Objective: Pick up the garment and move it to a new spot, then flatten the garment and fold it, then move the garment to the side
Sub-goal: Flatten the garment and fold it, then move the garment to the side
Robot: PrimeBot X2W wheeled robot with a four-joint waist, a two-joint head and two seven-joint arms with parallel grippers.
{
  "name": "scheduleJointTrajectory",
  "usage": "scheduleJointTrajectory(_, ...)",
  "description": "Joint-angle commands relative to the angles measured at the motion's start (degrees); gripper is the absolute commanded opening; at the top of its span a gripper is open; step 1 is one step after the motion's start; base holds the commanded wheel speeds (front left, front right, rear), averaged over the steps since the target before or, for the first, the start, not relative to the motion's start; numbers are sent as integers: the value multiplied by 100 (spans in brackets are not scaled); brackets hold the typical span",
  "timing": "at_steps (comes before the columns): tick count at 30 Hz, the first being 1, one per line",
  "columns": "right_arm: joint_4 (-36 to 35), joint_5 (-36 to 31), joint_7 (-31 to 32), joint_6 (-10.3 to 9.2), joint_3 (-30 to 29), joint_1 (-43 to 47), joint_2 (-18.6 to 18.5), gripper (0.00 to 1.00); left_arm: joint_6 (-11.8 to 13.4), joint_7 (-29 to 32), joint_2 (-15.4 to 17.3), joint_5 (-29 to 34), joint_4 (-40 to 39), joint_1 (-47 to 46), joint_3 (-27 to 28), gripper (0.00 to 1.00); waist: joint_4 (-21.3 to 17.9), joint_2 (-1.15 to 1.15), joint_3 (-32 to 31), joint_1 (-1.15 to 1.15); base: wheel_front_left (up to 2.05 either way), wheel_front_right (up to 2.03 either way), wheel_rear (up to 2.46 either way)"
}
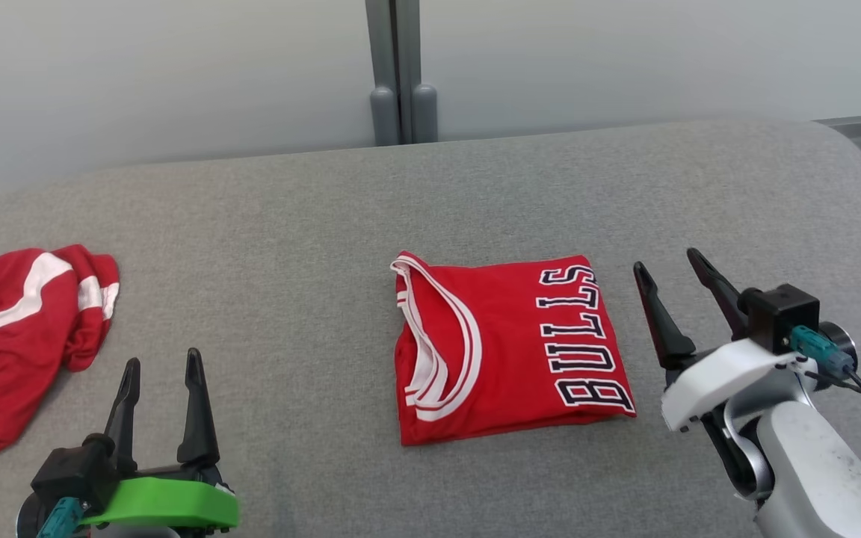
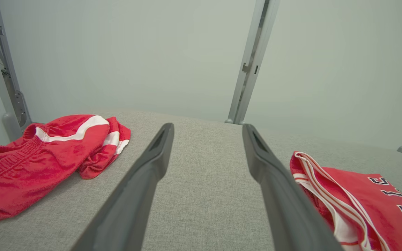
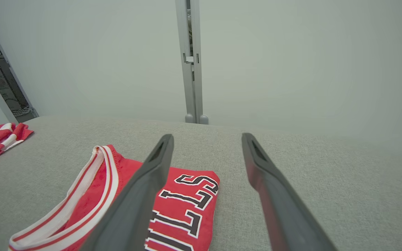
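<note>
Grey cushion (image 1: 326,209), right gripper (image 1: 665,260) tilted, splayed

A lab test bay: pale partition panels (image 1: 176,75) behind a grey padded table (image 1: 288,224).

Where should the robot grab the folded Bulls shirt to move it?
Probably the shirt by its right edge, beside the lettering, coming in low from the right. It lies flat and folded, that edge looks straight and stacked, and the open right gripper stands next to it. The left edge has loose striped trim.
</note>
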Motion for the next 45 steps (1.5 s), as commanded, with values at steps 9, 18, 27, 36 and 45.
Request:
scheduleJointTrajectory(9, 263, 169, -178, -2, -85, 403, -198, 100, -12, -1, 11, -7, 192, 157, 33, 100, -351, 0, -203, 0, 0, 0, 0)
scheduleJointTrajectory(18, 388, 215, -313, -2, -236, 537, -142, 100, -67, -1, 11, 21, 331, 169, 8, 100, -299, 0, -257, 0, 0, 0, 0)
scheduleJointTrajectory(27, 312, 165, -398, -2, -381, 628, -89, 100, -106, -1, 11, 65, 369, 207, 42, 100, -254, 0, -249, 0, 0, 0, 0)
scheduleJointTrajectory(36, 290, 78, -365, -2, -408, 659, -22, 100, -115, -1, 11, 87, 347, 185, 77, 100, -234, 0, -235, 0, 0, 0, 0)
scheduleJointTrajectory(45, 286, 44, -215, -2, -412, 517, -74, 100, -123, -1, 11, 68, 266, 146, 50, 100, -170, 0, -157, 0, 0, 0, 0)
